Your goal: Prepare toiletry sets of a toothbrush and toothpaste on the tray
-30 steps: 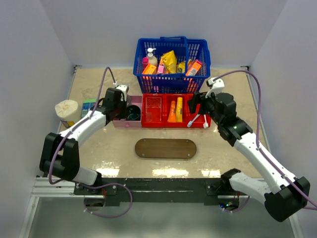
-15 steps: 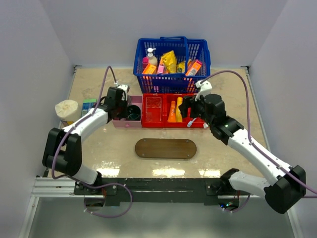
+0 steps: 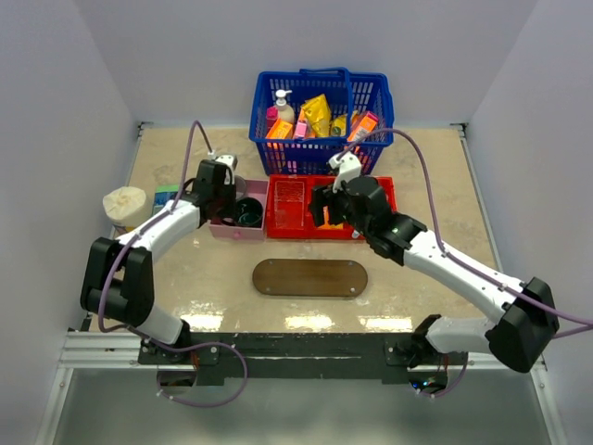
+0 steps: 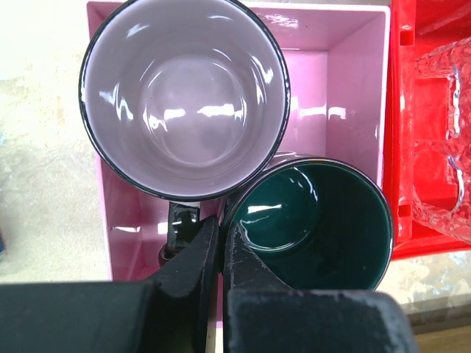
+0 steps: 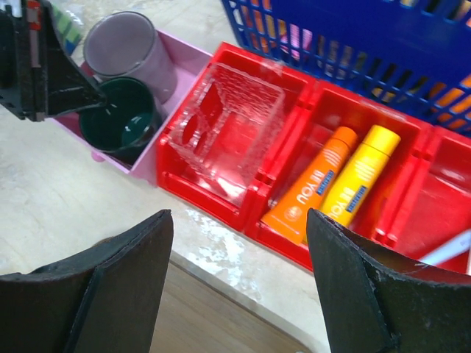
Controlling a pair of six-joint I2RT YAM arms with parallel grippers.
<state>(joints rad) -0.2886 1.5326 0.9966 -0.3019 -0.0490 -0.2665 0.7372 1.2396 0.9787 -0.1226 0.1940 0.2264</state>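
right wrist: two toothpaste tubes [image 5: 318, 184] lie side by side in the red bin [image 5: 193, 193], long axes toward the basket [image 5: 346, 37]. right end effector [image 5: 237, 220] open wide, left end effector [image 4: 221, 243] closed.

Beige marbled table [image 3: 435, 181] is loaded with: brown tray [image 3: 310, 277] in front, red bin [image 3: 289, 232] touching pink box [image 3: 225, 233] behind, blue basket [image 3: 320, 156] at back, cream roll [image 3: 125, 206] left.

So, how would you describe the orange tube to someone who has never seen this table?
Find the blue basket at the back; the red bin sits just in front of it. In its middle compartment two tubes lie side by side. Take the orange tube, next to the clear holder; the other is a yellow tube.
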